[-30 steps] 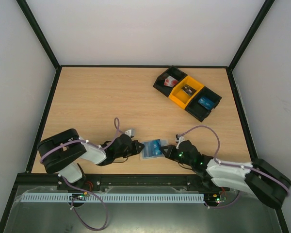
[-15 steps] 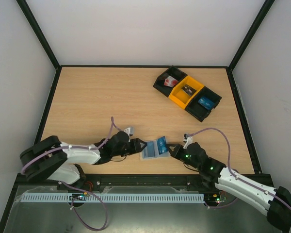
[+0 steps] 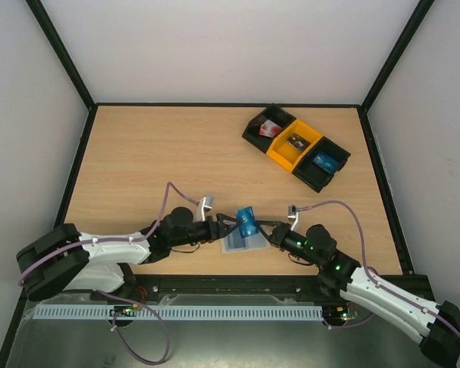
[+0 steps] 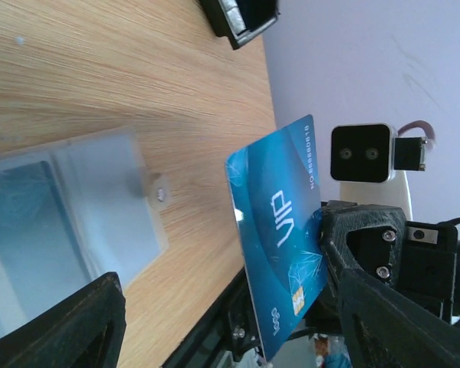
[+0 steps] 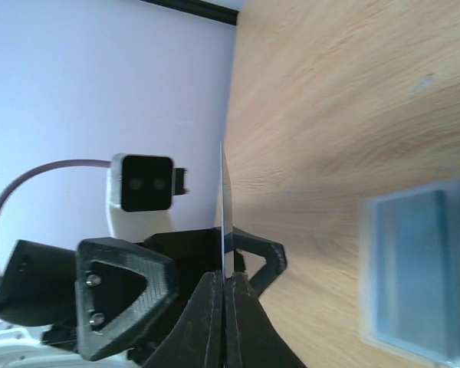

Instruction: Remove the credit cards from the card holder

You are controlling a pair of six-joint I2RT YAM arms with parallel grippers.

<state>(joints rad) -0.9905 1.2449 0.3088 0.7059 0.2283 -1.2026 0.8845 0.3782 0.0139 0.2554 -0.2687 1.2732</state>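
- The right gripper (image 3: 262,228) is clamped on a blue credit card (image 4: 280,230). Its two fingers are pressed together on the card's lower edge, as its own wrist view shows with the card seen edge-on.
- The card is held in the air, clear of the table (image 3: 161,153) and fully out of the card holder (image 3: 242,244). It carries the letters "VIP", a row of digits along one edge and a small chip mark.
- The left gripper (image 3: 225,228) faces the right one from the other side of the card. Its jaws are spread wide and hold nothing. In both wrist views one finger sits to each side of the card and neither touches it.
- The card holder lies flat on the table near the front edge, just below the raised card and between the two arms. It is a pale see-through sleeve with two pockets side by side.
- One pocket looks darker and bluer than the other. Whether a card sits in it cannot be told for sure.
- At the far right of the table is a slanted row of three bins (image 3: 280,156), black, yellow and black. The nearest black one holds another blue card (image 3: 326,161).
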